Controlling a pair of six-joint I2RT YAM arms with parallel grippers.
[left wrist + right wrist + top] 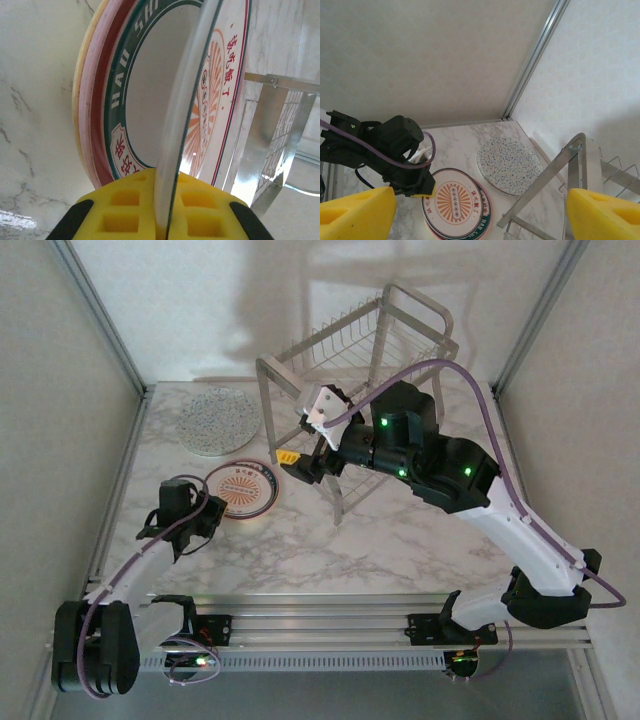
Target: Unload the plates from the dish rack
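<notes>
**Fig. Left gripper pinching the sunburst plate at the stack**

My left gripper (164, 197) is clamped on the near-left rim of the sunburst plate (240, 490). The plate seems to rest on the pink plate (95, 100) on the table (400, 535), just near of the speckled plate (218, 420).

Risk: if I pull away before releasing, I would drag it off the stack.

My right gripper (480, 215) hangs spread wide, holding nothing, beside the dish rack (375, 340). A careless swing could strike its frame.
</notes>
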